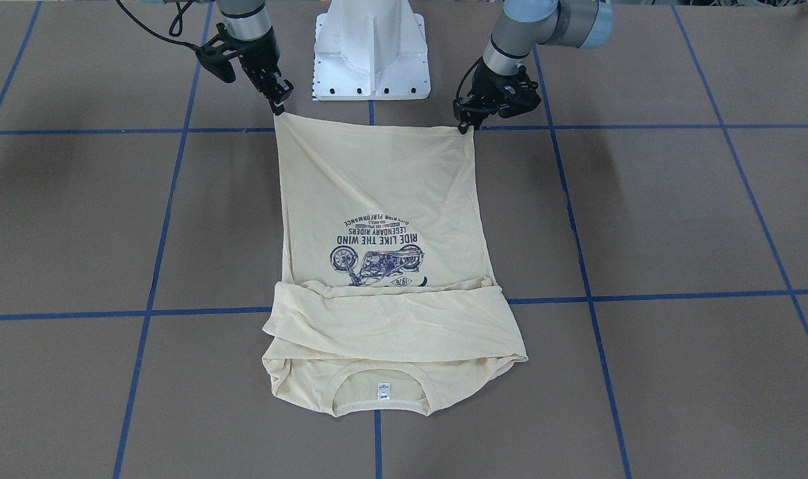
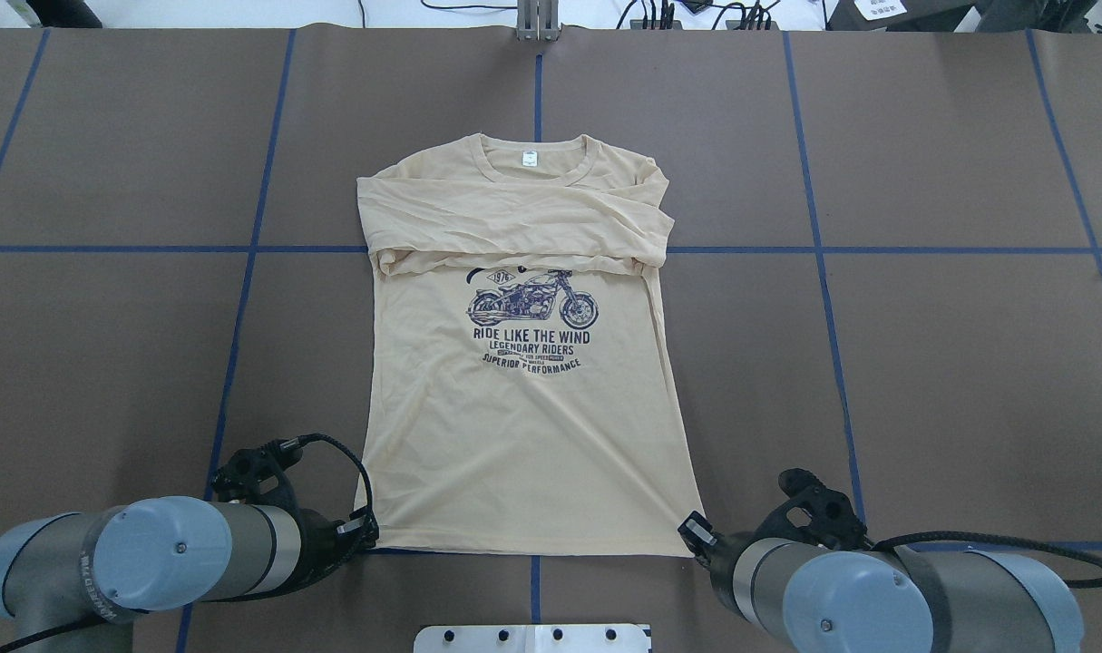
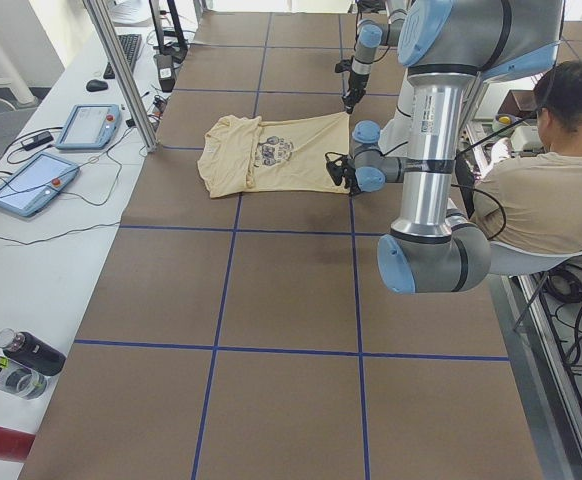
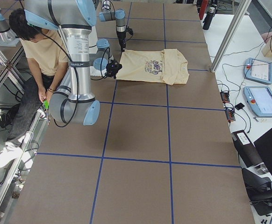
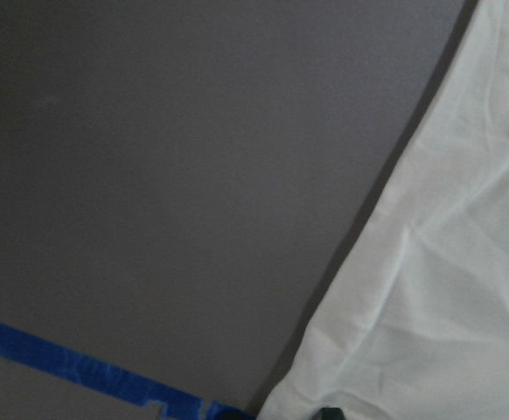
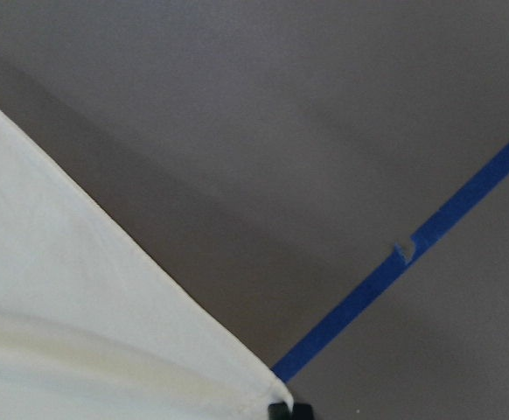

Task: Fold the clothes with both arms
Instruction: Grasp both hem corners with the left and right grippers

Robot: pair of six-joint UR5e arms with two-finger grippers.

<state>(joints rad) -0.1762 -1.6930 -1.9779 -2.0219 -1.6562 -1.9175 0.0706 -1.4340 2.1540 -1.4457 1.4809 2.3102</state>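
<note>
Only my right jaws look pinched on cloth. Reading the overhead view as a dial with the robot at 6 o'clock, my left gripper (image 2: 362, 531) has its jaws partly open and still closing on the corner of the shirt (image 2: 514, 435) at 7 o'clock. My right gripper (image 2: 693, 531) has a narrow pinch on the corner at 5 o'clock. Each wrist camera shows a cloth corner running down to a black fingertip (image 6: 281, 409) at the bottom edge. That fits jaws at the corners, though the pads are mostly out of frame.

Outward from the jaws, the hem (image 2: 523, 550) runs straight and fairly taut between the two corners. The shirt lies print-up in the middle of the table (image 2: 922, 363), its body flat. Both sleeves (image 2: 514, 218) are already folded across the chest in a rumpled band, and the collar (image 2: 532, 172) sits at 12 o'clock.

As I judge it, the sleeves are done and the bottom-to-top fold is in hand, at the grasp. Once my left jaws close, I would raise both corners together and carry them toward 12 o'clock, level and evenly spaced. Then I would lay the hem down near the collar. Fabric this thin will likely sag in the middle and may drag the sleeves if I travel too low.
</note>
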